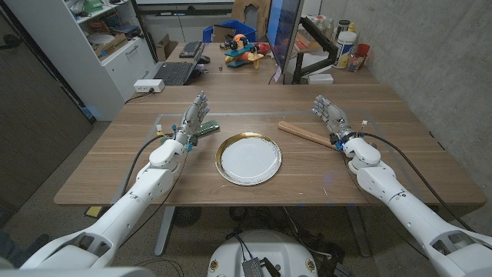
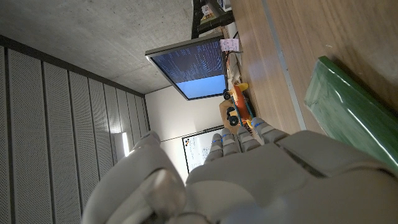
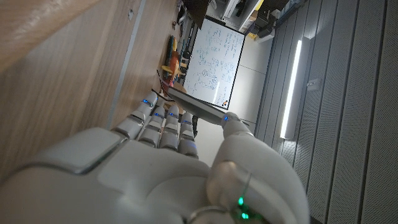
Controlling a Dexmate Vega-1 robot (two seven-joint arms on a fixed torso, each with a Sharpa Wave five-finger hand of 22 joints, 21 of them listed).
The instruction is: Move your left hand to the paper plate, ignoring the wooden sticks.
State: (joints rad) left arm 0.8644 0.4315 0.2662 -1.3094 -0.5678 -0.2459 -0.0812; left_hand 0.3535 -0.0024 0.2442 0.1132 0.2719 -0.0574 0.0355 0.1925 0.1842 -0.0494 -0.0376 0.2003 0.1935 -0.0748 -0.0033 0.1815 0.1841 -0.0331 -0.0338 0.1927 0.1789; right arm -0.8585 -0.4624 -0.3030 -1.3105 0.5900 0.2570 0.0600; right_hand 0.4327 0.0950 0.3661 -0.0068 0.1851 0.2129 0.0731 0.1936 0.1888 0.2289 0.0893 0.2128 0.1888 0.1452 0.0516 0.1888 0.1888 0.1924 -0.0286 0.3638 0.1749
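Robot's left hand [image 1: 193,118] is up on its edge with its fingers apart, and it holds nothing. A flat green packet [image 1: 206,128] lies just beside it on the brown wooden table [image 1: 115,161]. The round white paper plate with a gold rim [image 1: 248,158] sits in the middle of the table, near this hand but not touching it. Light wooden sticks [image 1: 304,133] lie past the plate, close to the right hand [image 1: 330,115], which is also open and holds nothing.
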